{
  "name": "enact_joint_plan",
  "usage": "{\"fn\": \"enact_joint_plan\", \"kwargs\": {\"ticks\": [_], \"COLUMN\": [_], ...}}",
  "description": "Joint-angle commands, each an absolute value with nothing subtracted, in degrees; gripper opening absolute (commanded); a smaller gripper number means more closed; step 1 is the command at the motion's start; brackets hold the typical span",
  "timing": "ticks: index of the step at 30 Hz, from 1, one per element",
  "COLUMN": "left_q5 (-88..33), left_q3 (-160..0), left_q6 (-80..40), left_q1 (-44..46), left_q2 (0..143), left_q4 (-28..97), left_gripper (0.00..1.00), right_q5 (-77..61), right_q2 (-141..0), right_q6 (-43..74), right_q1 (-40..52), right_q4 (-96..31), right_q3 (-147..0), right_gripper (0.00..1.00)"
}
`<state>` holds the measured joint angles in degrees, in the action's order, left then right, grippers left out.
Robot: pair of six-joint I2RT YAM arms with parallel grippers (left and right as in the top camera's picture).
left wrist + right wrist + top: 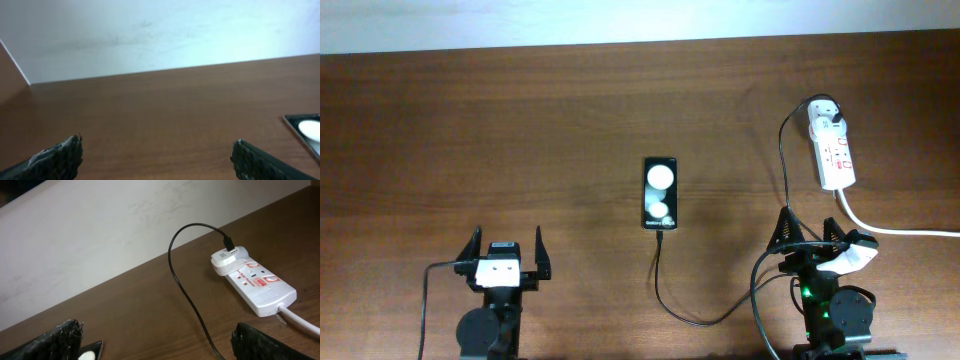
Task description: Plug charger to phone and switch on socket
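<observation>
The black phone (660, 192) lies flat at the table's middle, screen up with two white round spots. The thin black charger cable (672, 300) runs from the phone's near end, loops right, then up to a white plug (827, 118) in the far end of the white socket strip (836, 152) at the right. In the right wrist view the cable (186, 287) leads to the socket (255, 282). My left gripper (506, 248) is open and empty at the near left. My right gripper (813, 229) is open and empty near the cable, below the socket.
The socket's thick white cord (900, 229) runs off to the right edge. The phone's corner shows at the right of the left wrist view (305, 127). A pale wall (150, 35) stands behind the brown wooden table (520, 130).
</observation>
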<state>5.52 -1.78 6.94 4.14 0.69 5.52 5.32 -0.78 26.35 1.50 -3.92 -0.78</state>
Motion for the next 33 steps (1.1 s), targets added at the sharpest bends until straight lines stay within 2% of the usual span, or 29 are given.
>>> {"fn": "enact_joint_plan", "kwargs": {"ticks": [1, 33], "left_q5": [1.3, 0.8], "left_q3": [-0.5, -0.5], "left_q6": [8.7, 8.7], "left_q1": [3.9, 3.2], "left_q2": [0.3, 0.3], "left_q4": [4.7, 4.7], "left_gripper": [0.99, 0.99], "right_q5": [5.0, 5.0], "right_q2": [-0.2, -0.2], "right_q6": [25.7, 25.7], "right_q1": [1.9, 1.9], "right_q4": [-4.2, -4.2], "right_q3": [-0.3, -0.3], "right_gripper": [0.99, 0.99]}}
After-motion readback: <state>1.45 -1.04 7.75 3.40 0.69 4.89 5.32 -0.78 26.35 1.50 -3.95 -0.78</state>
